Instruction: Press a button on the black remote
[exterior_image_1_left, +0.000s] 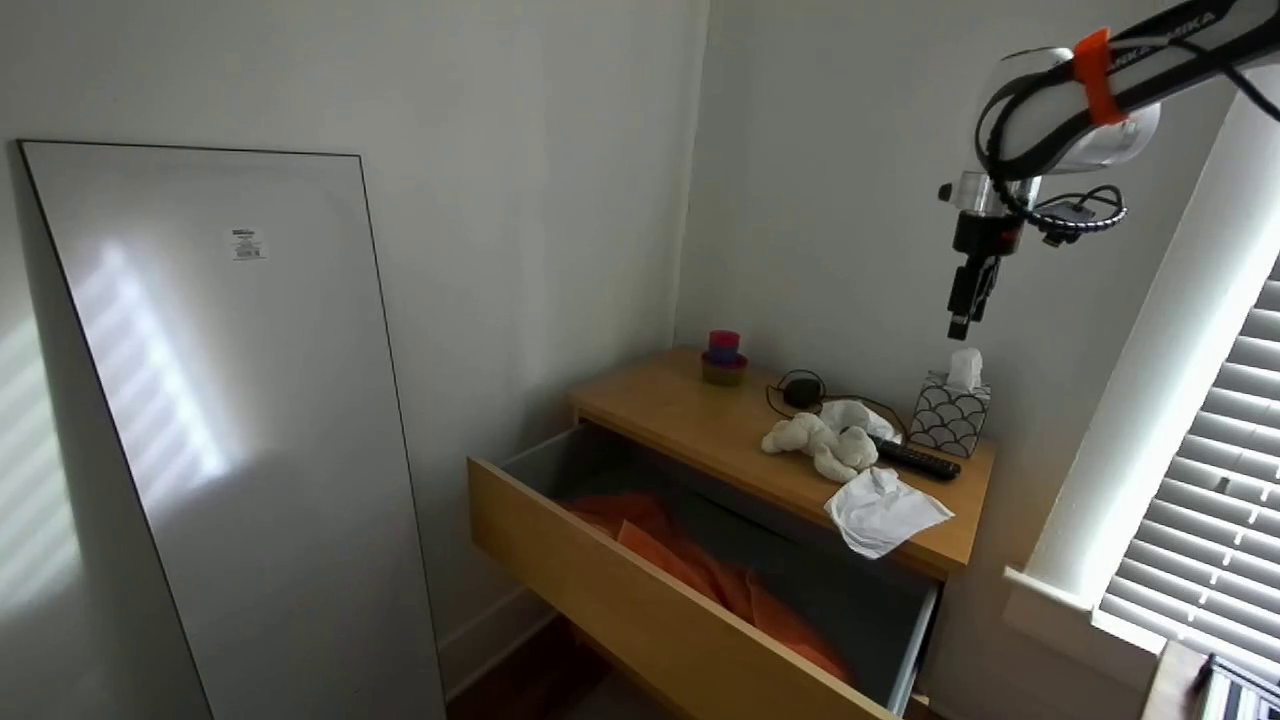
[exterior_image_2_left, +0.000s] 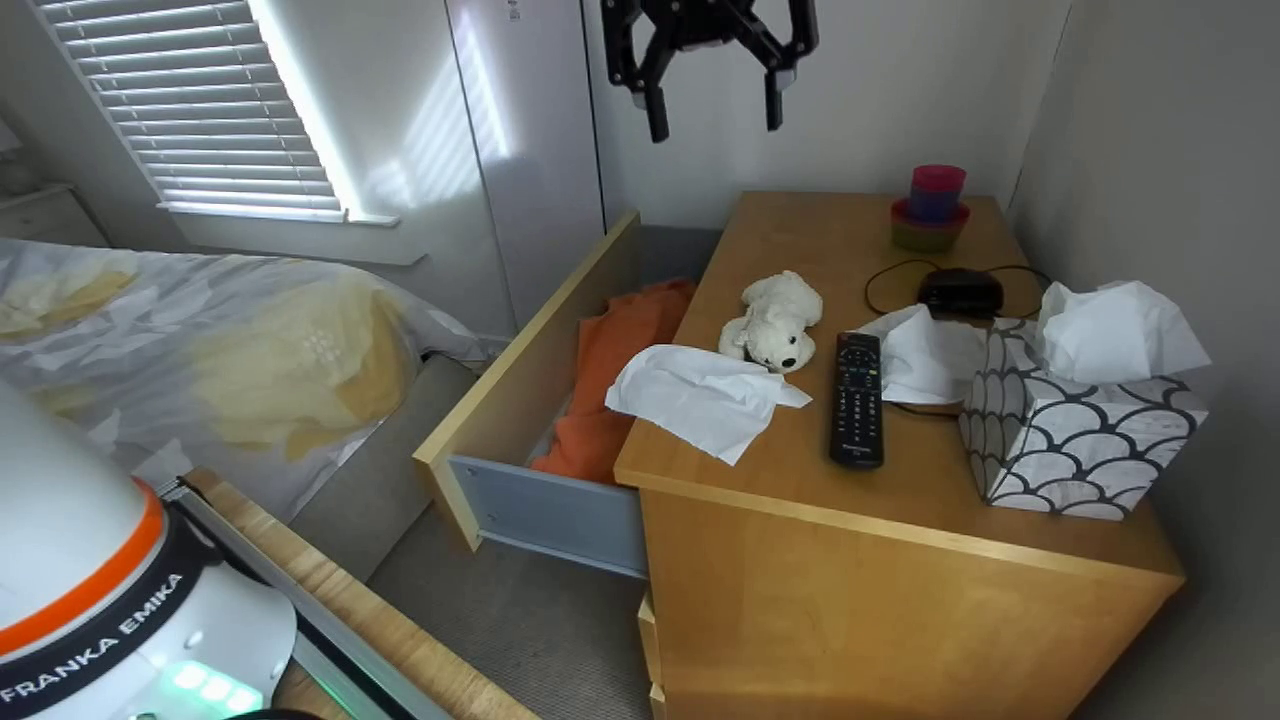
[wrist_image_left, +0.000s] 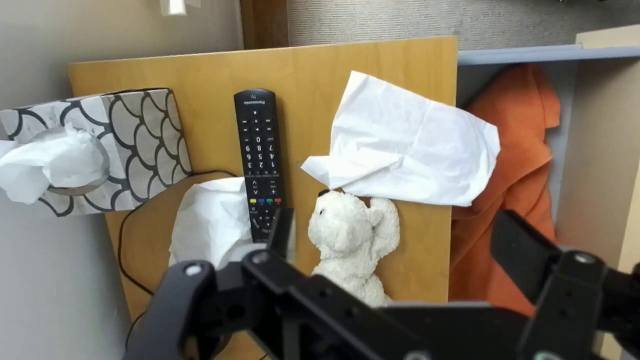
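Note:
The black remote (exterior_image_2_left: 857, 400) lies on top of the wooden dresser (exterior_image_2_left: 900, 640) with its buttons facing up. It also shows in an exterior view (exterior_image_1_left: 918, 459) and in the wrist view (wrist_image_left: 259, 150), where my left-hand finger covers part of its lower end. My gripper (exterior_image_2_left: 716, 130) is open and empty, with its two fingers wide apart. It hangs well above the dresser, as the exterior view (exterior_image_1_left: 966, 322) shows. In the wrist view the fingers (wrist_image_left: 395, 217) stand to either side of a white plush toy (wrist_image_left: 350, 240) far below them; nothing is touched.
A patterned tissue box (exterior_image_2_left: 1090, 430) stands beside the remote. A white tissue (exterior_image_2_left: 705, 395) lies at the dresser's front edge and another (exterior_image_2_left: 925, 355) beside the remote. A black device with a cord (exterior_image_2_left: 960, 292) and stacked cups (exterior_image_2_left: 932, 205) stand farther along. The drawer (exterior_image_1_left: 660, 600) is pulled out, holding orange cloth (exterior_image_1_left: 690, 560).

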